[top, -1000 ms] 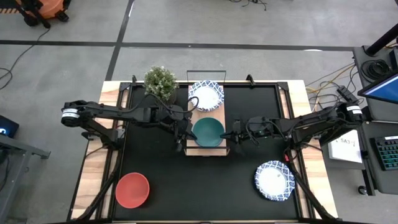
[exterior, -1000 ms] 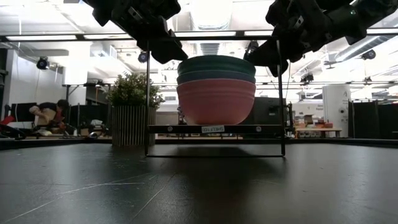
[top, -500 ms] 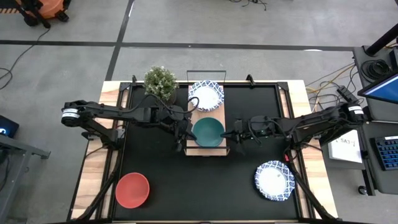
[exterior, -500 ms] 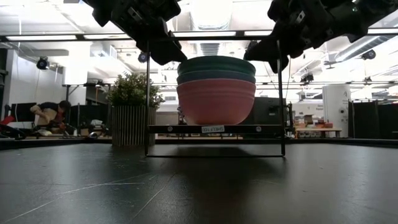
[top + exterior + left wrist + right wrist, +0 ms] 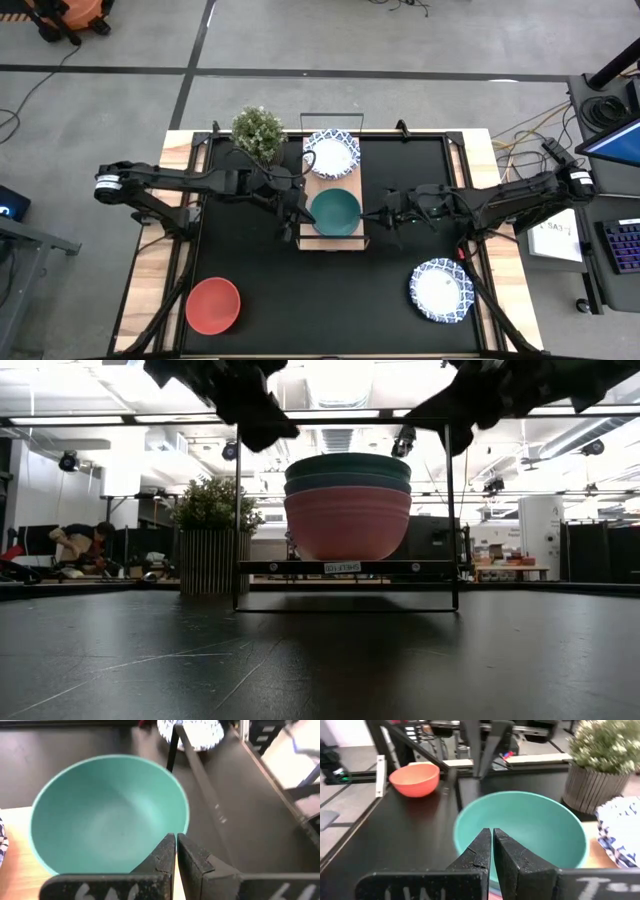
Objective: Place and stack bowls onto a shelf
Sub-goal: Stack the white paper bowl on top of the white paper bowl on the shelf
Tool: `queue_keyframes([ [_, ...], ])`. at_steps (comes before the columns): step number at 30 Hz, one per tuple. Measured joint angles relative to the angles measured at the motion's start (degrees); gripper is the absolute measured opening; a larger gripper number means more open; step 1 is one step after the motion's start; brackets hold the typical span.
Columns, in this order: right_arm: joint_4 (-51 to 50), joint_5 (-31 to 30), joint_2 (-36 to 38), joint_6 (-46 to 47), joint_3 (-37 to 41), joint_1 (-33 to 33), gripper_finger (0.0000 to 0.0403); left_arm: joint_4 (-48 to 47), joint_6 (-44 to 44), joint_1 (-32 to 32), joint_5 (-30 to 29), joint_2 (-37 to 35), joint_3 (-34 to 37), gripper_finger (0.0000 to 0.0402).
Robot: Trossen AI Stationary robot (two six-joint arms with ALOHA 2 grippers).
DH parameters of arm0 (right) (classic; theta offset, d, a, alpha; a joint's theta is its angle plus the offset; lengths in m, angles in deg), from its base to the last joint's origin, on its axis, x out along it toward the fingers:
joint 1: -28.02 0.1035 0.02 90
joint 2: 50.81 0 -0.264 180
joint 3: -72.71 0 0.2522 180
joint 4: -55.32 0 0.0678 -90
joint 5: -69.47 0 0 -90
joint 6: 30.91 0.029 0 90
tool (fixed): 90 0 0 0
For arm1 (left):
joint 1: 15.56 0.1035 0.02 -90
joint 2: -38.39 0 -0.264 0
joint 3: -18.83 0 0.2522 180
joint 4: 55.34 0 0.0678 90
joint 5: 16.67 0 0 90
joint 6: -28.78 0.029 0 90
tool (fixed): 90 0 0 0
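Note:
The shelf [image 5: 318, 186], a wooden board in a black wire frame [image 5: 446, 510], stands mid-table. On its near end a green bowl [image 5: 334, 211] sits in a blue bowl [image 5: 348, 483], which sits in a pink one [image 5: 348, 520]. A white plate with a blue-patterned rim [image 5: 332, 154] rests on the far end. My left gripper [image 5: 293, 216] is shut and hovers at the green bowl's left rim. My right gripper [image 5: 374, 215] is shut and hovers at the right rim. Both stand above rim height in the low view.
A red bowl [image 5: 213, 305] lies on the black mat near the front left. A blue-patterned plate [image 5: 441, 290] lies near the front right. A potted plant [image 5: 258, 132] stands just left of the shelf's far end.
My right gripper has risen from beside the green bowl's rim and drawn back a little toward the table's right edge. My left gripper has risen a little. Both stay shut, and the bowl stack has not moved.

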Motion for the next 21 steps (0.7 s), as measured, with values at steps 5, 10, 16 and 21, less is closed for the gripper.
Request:
queue_keyframes([
  [5, -0.75, -0.40, 2.57, -2.35, -0.02, 2.70, 0.0009, -2.52, -5.24, -1.75, 0.00, -2.47, -0.89, 0.0000],
  [10, -0.84, -0.45, 3.59, -3.43, -0.02, 5.38, 0.0009, -5.99, -12.33, -5.12, -0.26, -3.62, -1.67, 0.0000],
  [16, -12.29, -1.36, 6.22, 4.19, -4.25, 6.72, 0.0009, -9.39, -16.58, -11.12, -1.01, -4.09, -2.56, 0.0000],
  [21, -33.21, -1.87, 5.22, 13.11, -10.78, 7.32, 0.0009, -9.58, -16.00, -16.16, -6.25, -3.92, -2.56, 0.0000],
])
